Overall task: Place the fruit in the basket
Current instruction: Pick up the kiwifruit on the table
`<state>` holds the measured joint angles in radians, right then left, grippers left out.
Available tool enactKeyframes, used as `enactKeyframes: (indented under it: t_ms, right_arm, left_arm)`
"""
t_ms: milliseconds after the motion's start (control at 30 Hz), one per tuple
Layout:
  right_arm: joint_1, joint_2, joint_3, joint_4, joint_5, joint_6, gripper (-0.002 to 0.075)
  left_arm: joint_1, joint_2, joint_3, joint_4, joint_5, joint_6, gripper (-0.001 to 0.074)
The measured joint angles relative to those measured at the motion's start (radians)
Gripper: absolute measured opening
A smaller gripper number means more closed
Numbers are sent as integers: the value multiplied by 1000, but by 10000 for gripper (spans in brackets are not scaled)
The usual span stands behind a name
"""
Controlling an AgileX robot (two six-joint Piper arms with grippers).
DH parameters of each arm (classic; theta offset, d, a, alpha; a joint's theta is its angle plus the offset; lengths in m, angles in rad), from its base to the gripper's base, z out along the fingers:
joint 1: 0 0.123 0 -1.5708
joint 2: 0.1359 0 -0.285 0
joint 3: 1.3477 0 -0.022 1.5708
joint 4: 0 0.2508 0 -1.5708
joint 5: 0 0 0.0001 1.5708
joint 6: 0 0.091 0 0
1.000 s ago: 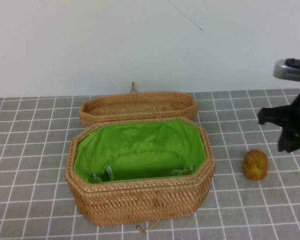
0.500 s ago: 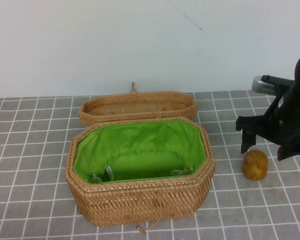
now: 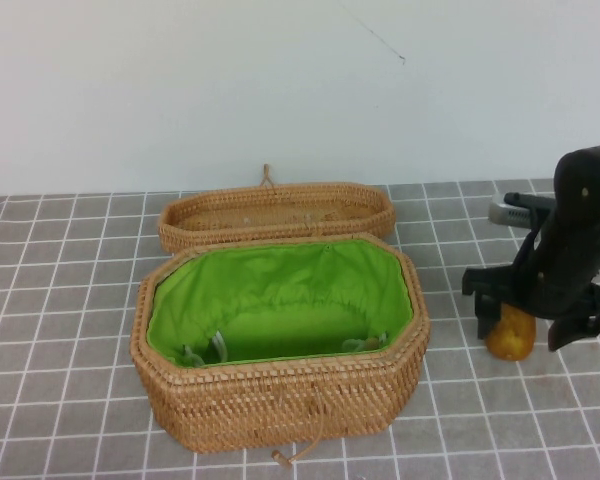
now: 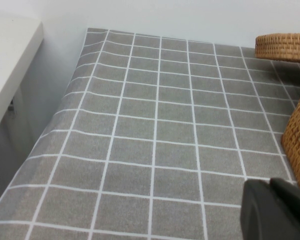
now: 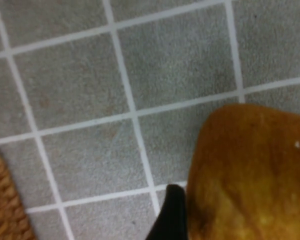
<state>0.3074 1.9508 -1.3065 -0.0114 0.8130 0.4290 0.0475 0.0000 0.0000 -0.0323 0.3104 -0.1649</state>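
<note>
Right gripper [image 3: 525, 320] spread astride fruit [image 3: 511, 334] at basket's [image 3: 280, 400] 3 o'clock — looks light, firm, rounded, slip-prone; best pinched across midsection. Left gripper [image 4: 275, 210] parked at 9 o'clock — opening untellable.

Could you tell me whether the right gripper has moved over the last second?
Yes. The right gripper has swung leftward and down from the table's right edge; it now straddles the fruit, nearer the unmoved basket. Left gripper stays parked.

Open basket [image 3: 280, 390], raised wicker rim
</note>
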Motion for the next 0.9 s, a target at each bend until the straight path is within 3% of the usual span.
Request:
enactKeyframes:
  t_ms: [133,333,400,667,900]
  right_arm:
    - [0,18,2,4,8,0,624]
    - [0,19,2,4,8,-29,417]
    - [0,19,2,11,10,-41,386]
    - [0,17,-104,-20,172,-191,383]
    - [0,17,-365,11,390,-311,379]
  left_arm:
    - [0,0,0,0,0,0,-3]
    - [0,0,0,0,0,0,-3]
    - [0,0,0,0,0,0,-3]
    - [0,0,0,0,0,0,-3]
    - [0,0,0,0,0,0,-3]
